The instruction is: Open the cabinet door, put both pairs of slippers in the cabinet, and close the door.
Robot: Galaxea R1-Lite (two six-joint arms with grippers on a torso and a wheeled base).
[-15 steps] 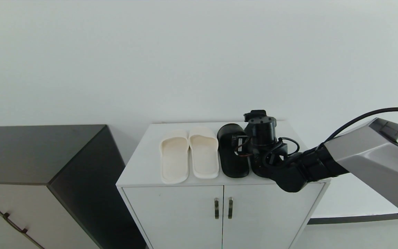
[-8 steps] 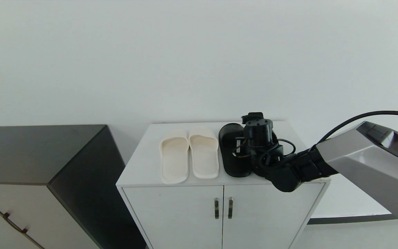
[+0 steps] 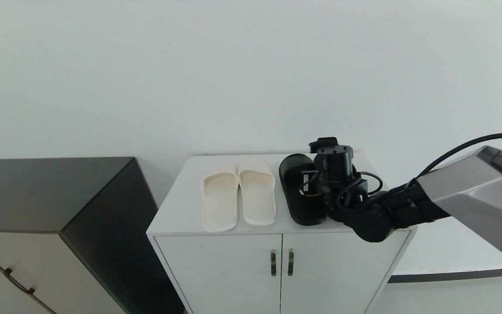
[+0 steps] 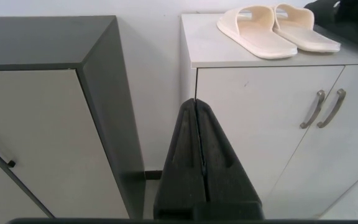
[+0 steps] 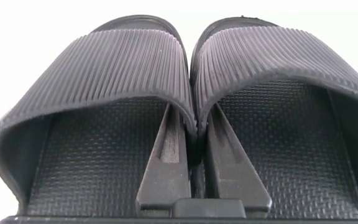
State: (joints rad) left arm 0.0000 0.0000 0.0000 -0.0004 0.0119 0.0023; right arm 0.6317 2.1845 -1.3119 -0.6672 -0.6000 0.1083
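Note:
The pair of black slippers [image 3: 301, 192] lies on the right of the white cabinet's top [image 3: 177, 209]. My right gripper [image 5: 192, 118] is shut on it: one finger sits inside each slipper, and the two touching inner walls under the ribbed straps [image 5: 104, 81] are pinched between them. In the head view my right wrist [image 3: 336, 179] hides the right slipper. The cream slippers [image 3: 238, 196] lie side by side to the left, also seen in the left wrist view [image 4: 278, 28]. Both cabinet doors [image 3: 220, 270] are closed, with their handles [image 3: 273, 262] at the middle. My left gripper [image 4: 195, 109] is shut, held out in front of the cabinets, at about the height of the white one's top.
A dark grey cabinet [image 3: 37, 192] with pale fronts stands to the left of the white one, a narrow gap between them. A plain white wall rises behind. Floor shows to the right of the white cabinet [image 3: 451, 296].
My right arm shifted a little left, then back right, and the black slippers slid slightly to the right with it. The cream slippers and doors stayed put.

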